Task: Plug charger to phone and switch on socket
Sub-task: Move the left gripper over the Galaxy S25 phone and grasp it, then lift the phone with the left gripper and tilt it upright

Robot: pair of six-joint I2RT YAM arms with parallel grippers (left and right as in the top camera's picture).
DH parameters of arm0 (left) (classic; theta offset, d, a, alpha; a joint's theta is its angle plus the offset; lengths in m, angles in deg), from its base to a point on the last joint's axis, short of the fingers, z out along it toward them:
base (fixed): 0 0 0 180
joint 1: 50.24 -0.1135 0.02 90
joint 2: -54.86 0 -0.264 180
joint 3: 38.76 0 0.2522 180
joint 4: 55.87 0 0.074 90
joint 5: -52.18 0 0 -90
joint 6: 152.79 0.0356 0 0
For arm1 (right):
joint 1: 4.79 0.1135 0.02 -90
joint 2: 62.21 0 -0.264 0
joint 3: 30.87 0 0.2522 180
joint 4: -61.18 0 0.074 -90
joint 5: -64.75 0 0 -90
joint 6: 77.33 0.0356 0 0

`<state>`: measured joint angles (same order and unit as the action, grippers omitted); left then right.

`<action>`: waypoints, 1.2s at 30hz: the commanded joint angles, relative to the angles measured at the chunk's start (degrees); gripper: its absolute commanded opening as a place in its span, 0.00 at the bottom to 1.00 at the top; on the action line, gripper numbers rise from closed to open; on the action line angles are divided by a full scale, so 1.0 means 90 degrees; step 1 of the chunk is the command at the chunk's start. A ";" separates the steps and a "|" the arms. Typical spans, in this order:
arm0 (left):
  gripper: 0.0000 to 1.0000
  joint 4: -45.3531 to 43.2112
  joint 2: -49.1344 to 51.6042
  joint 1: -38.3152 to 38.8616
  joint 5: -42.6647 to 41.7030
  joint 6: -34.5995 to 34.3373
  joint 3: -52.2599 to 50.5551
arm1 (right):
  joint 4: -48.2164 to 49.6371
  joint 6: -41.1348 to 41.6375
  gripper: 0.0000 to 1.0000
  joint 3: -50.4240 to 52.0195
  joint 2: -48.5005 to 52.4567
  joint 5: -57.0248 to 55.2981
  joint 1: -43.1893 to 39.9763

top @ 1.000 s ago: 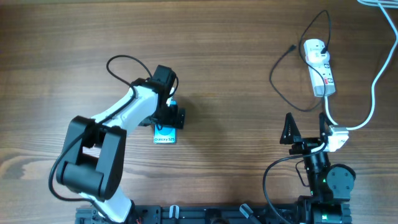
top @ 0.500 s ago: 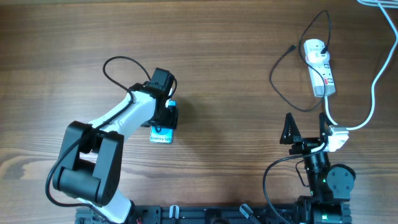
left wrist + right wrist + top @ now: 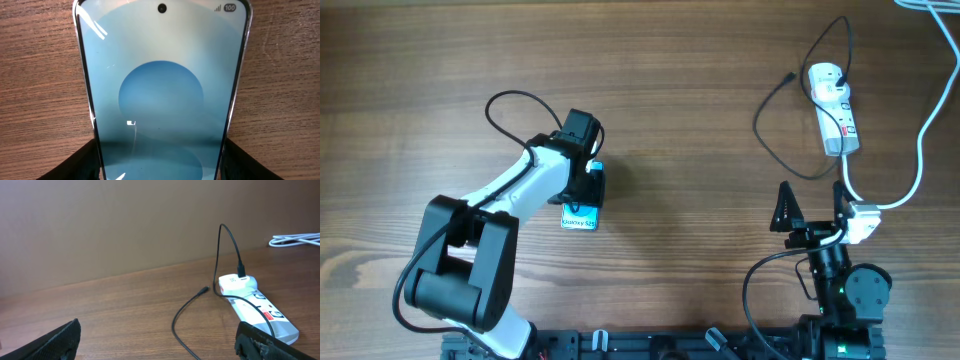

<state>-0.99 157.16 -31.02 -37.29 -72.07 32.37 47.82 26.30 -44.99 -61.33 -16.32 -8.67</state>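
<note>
The phone (image 3: pixel 581 216) lies flat on the wooden table (image 3: pixel 700 100), left of centre, screen up, with its light blue "Galaxy S25" strip towards the robot; the left gripper (image 3: pixel 588 190) stands directly over it, and in the left wrist view both fingers (image 3: pixel 75 162) press against the long edges of the phone (image 3: pixel 160 100), so the jaws are closed on the phone; the right gripper (image 3: pixel 812 205) sits near the robot base on the right, jaws spread wide and holding nothing; the socket (image 3: pixel 833 120) lies at the far right, well apart from the phone, with its white cord (image 3: pixel 920 150) running off the table edge; the charger (image 3: pixel 765 140) loops beside the socket, its free plug tip (image 3: pixel 204 289) resting on the table just left of the socket (image 3: pixel 255 307).
</note>
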 commanded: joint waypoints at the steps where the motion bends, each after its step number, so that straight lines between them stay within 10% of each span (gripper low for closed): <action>1: 0.49 0.0211 0.0204 0.0044 -0.0510 -0.0017 -0.0090 | 0.0017 0.0005 1.00 0.0007 -0.0075 -0.0063 0.0019; 36: 0.44 0.2278 -0.0998 0.0172 -0.1151 -0.1554 0.2463 | 0.0019 0.0005 1.00 0.0007 -0.0073 -0.0063 0.0019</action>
<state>19.38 149.97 -29.69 -46.75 -84.18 52.76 47.82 26.30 -44.99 -61.33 -16.34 -8.67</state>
